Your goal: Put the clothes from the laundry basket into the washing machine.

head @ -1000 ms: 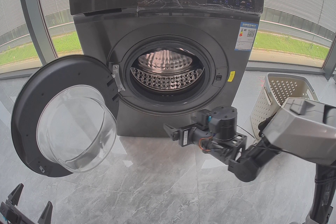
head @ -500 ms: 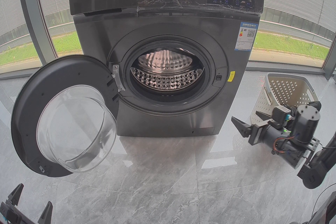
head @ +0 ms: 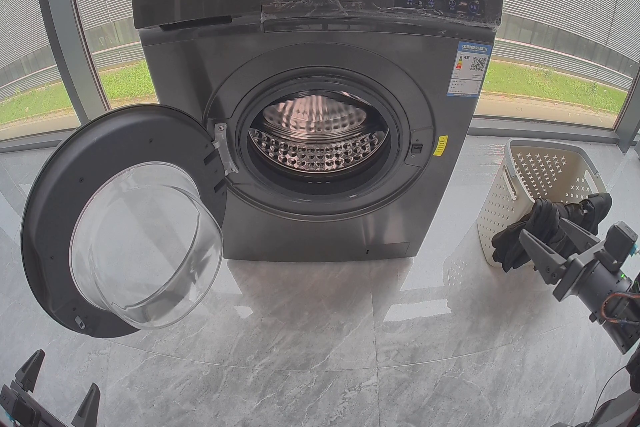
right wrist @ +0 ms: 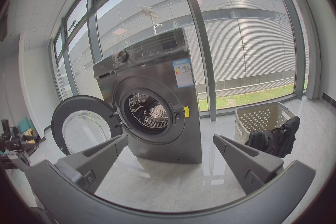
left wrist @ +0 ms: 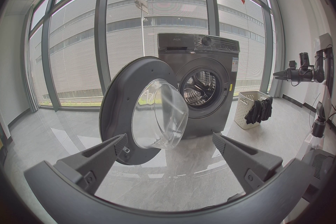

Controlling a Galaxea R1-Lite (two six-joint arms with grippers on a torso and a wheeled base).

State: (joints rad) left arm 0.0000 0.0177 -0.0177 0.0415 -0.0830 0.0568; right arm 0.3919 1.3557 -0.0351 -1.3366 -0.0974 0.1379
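Right gripper (head: 542,228) swung from washing machine (head: 320,115) to laundry basket (head: 527,145) — jaws spread, empty. Dark clothes (head: 512,245) next to grab — none loaded yet.

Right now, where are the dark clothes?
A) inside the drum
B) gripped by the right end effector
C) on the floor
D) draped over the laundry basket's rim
D: the dark clothes hang over the rim of the laundry basket.
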